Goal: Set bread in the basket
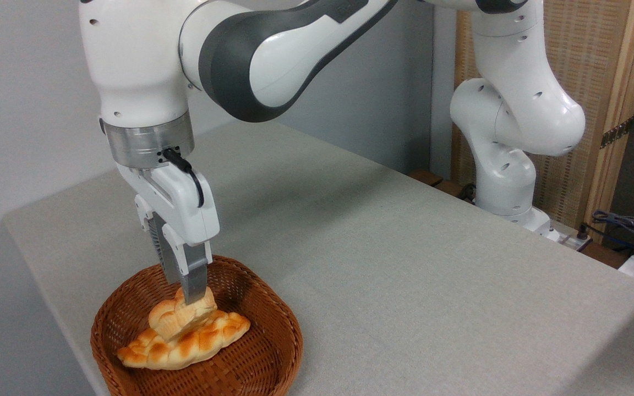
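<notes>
Grey table [405, 264] against a plain wall, arm reaching down at the near-left corner. Gripper [189, 300] looks clenched on the bun [176, 319], fingers pressed into its top, though the far finger is partly hidden; the bun sits low inside the basket [273, 335], resting on or just touching the braided loaf [185, 345] already lying there. Risk: release onto the loaf's sloped back could let the bun roll toward the rim, or soft crumb could cling to the fingers on retreat and lift out.
</notes>
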Controlling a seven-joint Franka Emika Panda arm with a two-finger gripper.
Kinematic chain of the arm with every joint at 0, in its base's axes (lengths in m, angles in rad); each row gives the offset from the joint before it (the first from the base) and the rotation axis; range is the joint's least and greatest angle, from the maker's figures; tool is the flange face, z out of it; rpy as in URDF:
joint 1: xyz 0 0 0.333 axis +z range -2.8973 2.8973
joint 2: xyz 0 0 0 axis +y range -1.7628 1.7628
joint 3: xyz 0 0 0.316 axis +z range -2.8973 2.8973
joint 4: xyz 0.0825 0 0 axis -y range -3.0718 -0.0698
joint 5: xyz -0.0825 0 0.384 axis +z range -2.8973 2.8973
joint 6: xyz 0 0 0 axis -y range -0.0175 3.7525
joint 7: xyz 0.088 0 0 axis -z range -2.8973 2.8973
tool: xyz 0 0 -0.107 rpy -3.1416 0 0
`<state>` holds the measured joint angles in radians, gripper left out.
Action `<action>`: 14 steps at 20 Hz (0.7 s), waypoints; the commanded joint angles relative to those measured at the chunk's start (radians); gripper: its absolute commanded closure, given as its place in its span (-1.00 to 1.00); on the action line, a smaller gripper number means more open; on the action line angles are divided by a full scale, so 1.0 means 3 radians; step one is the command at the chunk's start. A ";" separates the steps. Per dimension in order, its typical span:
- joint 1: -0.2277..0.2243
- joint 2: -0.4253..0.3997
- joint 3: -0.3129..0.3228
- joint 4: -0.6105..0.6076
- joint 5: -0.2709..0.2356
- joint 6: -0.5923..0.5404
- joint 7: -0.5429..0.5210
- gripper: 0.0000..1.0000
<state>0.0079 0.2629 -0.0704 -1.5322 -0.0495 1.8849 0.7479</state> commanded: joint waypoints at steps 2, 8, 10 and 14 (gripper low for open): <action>0.0035 0.0029 -0.0037 0.0066 -0.0004 -0.0009 0.0088 -1.00; 0.0214 -0.0125 0.0004 0.0193 -0.0004 -0.0341 0.0324 -1.00; 0.0224 -0.0196 0.0015 0.0204 -0.0004 -0.0433 0.0319 -1.00; 0.0229 -0.0451 -0.0001 0.0188 0.0007 -0.0653 0.0314 -1.00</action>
<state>0.0793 0.1900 -0.0709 -1.4683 -0.0494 1.7499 0.8344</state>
